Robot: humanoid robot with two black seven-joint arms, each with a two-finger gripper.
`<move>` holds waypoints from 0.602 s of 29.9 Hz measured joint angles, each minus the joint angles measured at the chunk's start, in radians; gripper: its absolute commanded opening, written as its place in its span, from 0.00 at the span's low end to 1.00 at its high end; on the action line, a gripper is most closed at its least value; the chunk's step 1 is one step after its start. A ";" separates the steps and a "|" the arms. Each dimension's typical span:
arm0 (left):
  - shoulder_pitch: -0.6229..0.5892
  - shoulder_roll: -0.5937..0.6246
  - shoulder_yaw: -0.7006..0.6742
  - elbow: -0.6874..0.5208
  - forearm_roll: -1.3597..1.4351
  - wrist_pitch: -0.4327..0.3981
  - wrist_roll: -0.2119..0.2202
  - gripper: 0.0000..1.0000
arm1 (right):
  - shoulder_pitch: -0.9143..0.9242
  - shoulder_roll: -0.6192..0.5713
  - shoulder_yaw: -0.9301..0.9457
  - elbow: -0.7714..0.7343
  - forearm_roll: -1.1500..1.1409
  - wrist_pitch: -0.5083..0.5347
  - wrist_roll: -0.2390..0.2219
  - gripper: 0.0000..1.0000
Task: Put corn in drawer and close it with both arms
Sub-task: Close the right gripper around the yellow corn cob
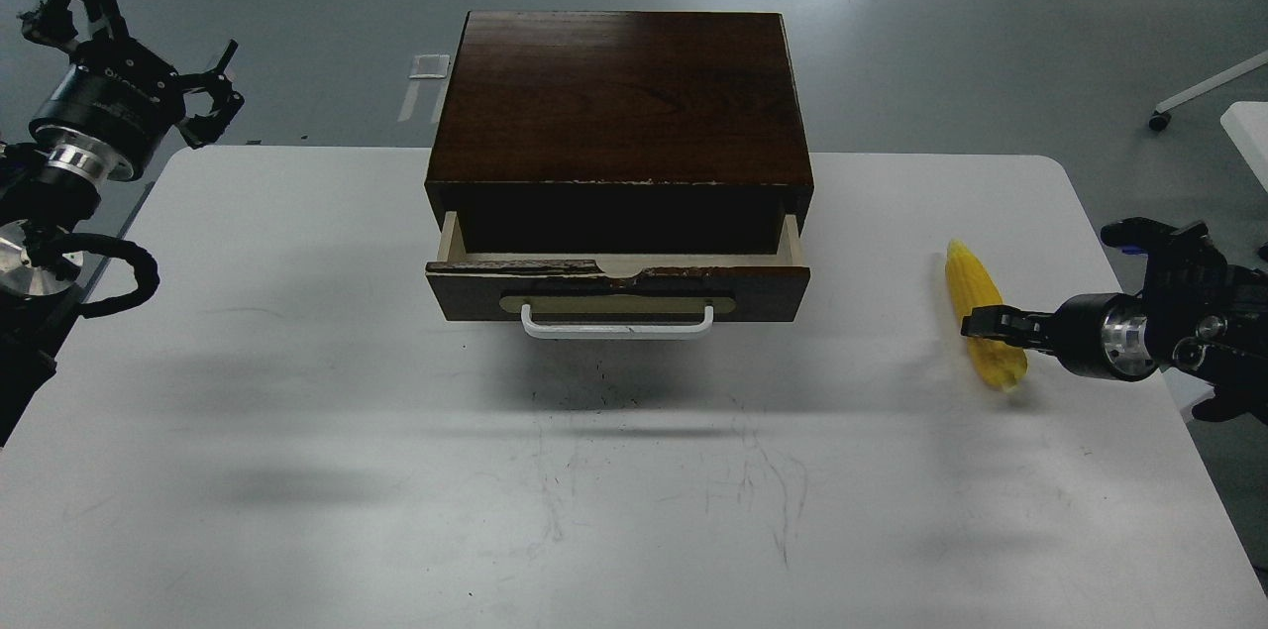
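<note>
- Fingers of my right gripper (981, 322) lie dark across the middle of the corn (981, 327); can't tell if they are closed on it or just over it.
- corn sits on the white table (634, 471), right side, near the right edge, long axis running away from me, narrow tip at the far end.
- right arm (1169, 327) enters low from the right edge, about level, wrist pointing left toward the corn.
- left gripper (129, 35) is raised off the far left corner of the table, fingers (223, 99) spread apart, holding nothing.
- left arm (59, 203) stands along the left edge, cable looped beside it.
- drawer (619, 282) is pulled partly out of the dark cabinet (619, 99), pale inner sides showing, top edge chipped, white handle (617, 322) facing me.
- cabinet is centred toward the far edge of the table; corn well apart from it on the right.
- wide bare table between drawer front and near edge, and on both sides of the cabinet.
</note>
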 measured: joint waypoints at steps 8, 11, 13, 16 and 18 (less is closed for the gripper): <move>0.000 -0.001 0.000 0.000 0.000 0.000 0.001 0.98 | -0.001 0.004 0.000 -0.004 0.000 0.000 0.006 0.34; 0.000 0.001 0.000 0.000 0.000 0.000 0.002 0.98 | 0.001 0.003 -0.002 -0.004 0.000 0.000 0.006 0.30; 0.000 0.006 0.000 0.000 0.000 0.000 0.003 0.98 | 0.005 0.002 -0.002 -0.003 0.000 0.000 0.006 0.26; 0.000 0.012 0.000 0.000 0.000 0.000 0.004 0.98 | 0.013 -0.002 0.000 0.000 0.000 0.000 0.006 0.25; -0.001 0.013 0.000 0.000 0.000 0.000 0.004 0.98 | 0.018 -0.012 0.001 0.004 0.001 0.000 0.006 0.24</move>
